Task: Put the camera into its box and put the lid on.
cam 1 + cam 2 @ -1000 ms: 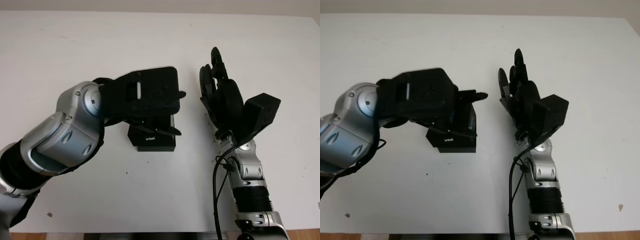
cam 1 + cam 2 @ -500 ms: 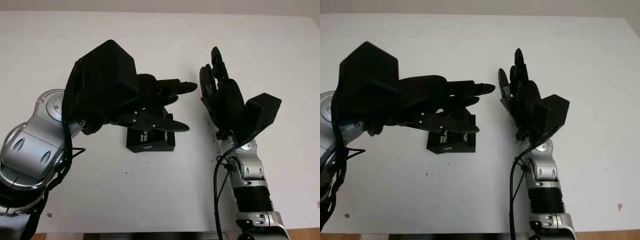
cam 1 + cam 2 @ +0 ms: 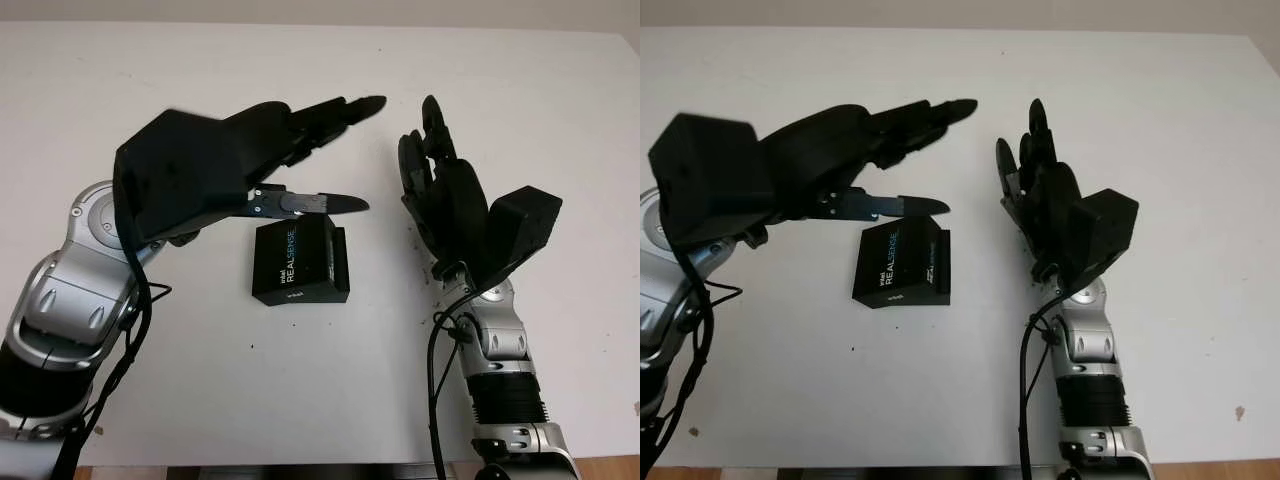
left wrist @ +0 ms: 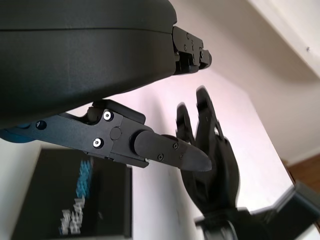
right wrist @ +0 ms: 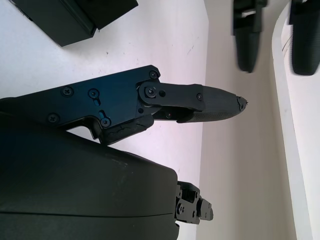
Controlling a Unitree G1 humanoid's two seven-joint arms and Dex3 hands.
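Left robot hand (image 3: 300, 150) now lifted up and back off the box (image 3: 298, 262), open, holding nothing, hovering just above it. Half a second ago covering the box top; now lid with white letters in plain sight. Black, flat, square box, lid on, smooth and matte, sitting on the white surface (image 3: 200, 60). Right robot hand (image 3: 440, 185) open, unmoved, near the box's right side.

The box (image 3: 298, 263) stands shut — its contents hidden; left hand (image 3: 300, 150) fingertips blurred, far corner covered.
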